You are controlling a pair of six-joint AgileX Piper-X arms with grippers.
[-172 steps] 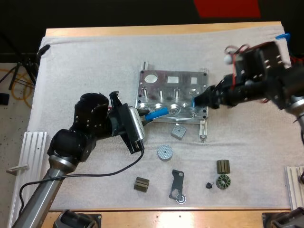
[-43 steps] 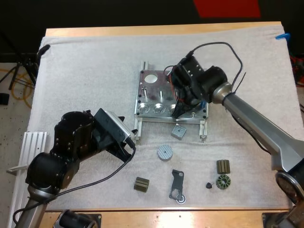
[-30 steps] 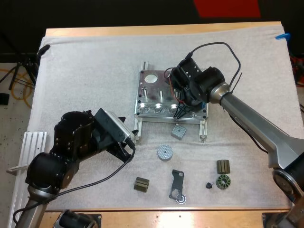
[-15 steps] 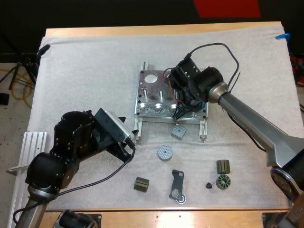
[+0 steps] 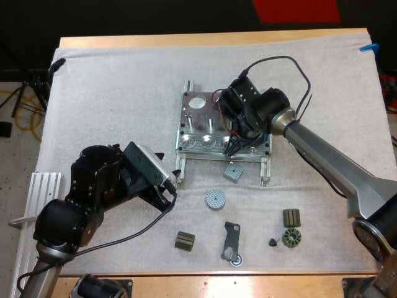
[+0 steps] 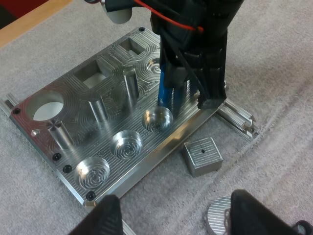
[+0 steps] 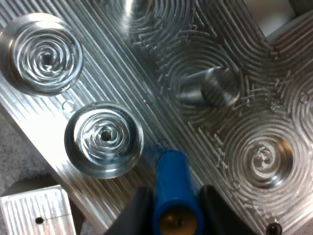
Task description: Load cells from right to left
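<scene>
Metal fixture (image 5: 197, 127) sits mid counter (image 5: 186, 40) in the high view, right tool (image 5: 232, 148) over its near edge, left tool (image 5: 172, 180) nearer the near left corner. Left wrist view: left tool wide, holding nothing. Right wrist view: right tool squeezes a blue cylinder (image 7: 172, 188) over the fixture's round holes (image 7: 103, 138).

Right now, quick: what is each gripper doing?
Left gripper: open, holding nothing.
Right gripper: shut on the blue cylinder, over the fixture.
</scene>
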